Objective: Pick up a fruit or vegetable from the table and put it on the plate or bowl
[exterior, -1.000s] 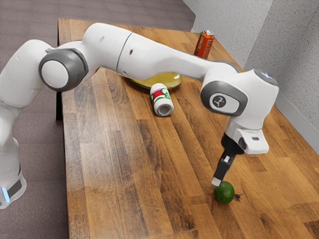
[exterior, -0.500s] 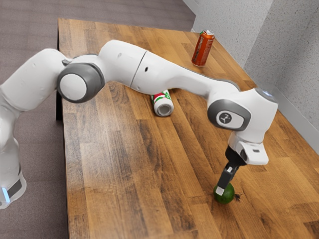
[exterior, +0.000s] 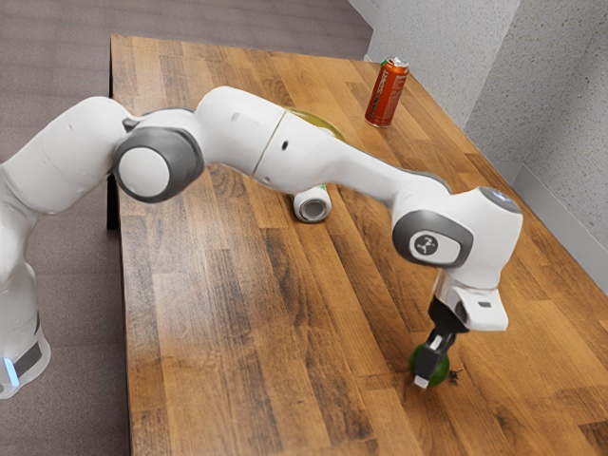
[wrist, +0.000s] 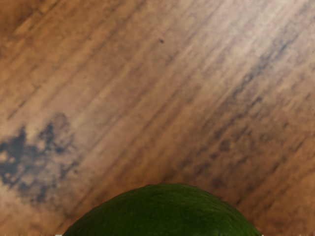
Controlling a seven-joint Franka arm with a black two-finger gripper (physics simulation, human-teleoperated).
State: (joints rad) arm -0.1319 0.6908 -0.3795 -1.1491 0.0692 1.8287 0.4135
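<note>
hand point(exterior: 427, 370) lowered to lime point(exterior: 441, 367) | exterior: orange can point(exterior: 387, 91) | wrist: table stain point(wrist: 29, 157)

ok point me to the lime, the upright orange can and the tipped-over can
lime point(wrist: 162, 212): wrist view, on its rounded green skin.
upright orange can point(exterior: 387, 93): exterior view, middle of its side wall.
tipped-over can point(exterior: 312, 203): exterior view, on its round end facing the camera.

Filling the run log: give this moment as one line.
step: reaching | claw: down at lime | lime: on table, not yet lifted
</note>
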